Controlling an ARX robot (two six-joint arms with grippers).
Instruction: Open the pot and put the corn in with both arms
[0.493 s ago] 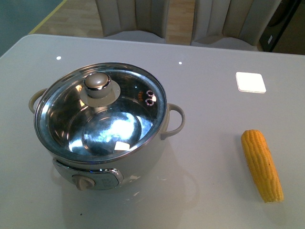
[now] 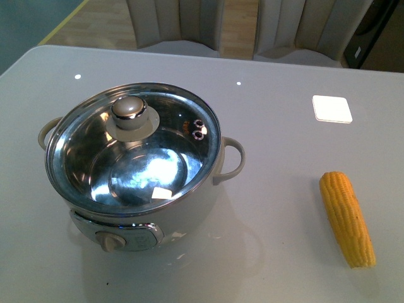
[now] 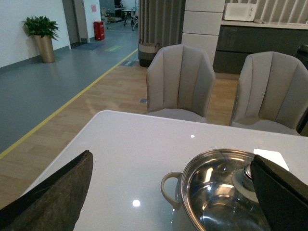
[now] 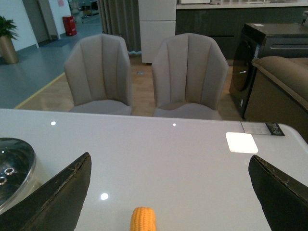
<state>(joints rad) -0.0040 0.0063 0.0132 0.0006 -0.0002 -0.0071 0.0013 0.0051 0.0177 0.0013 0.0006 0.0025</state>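
Observation:
The cream-white pot (image 2: 189,218) stands on the table at the left of the front view, covered by a round glass lid (image 2: 132,146) with a silver knob (image 2: 129,110). The yellow-orange corn (image 2: 347,218) lies on the table to its right. Neither arm shows in the front view. In the left wrist view my left gripper (image 3: 173,197) is open and empty, above the table, with the pot's handle (image 3: 169,188) and lid (image 3: 221,192) between its fingers. In the right wrist view my right gripper (image 4: 175,195) is open and empty, with the corn's end (image 4: 143,219) between its fingers.
A white square reflection (image 2: 332,108) lies on the table at the far right, also in the right wrist view (image 4: 242,142). Two beige chairs (image 2: 177,25) stand beyond the table's far edge. A dark cabinet (image 4: 269,57) stands at the right.

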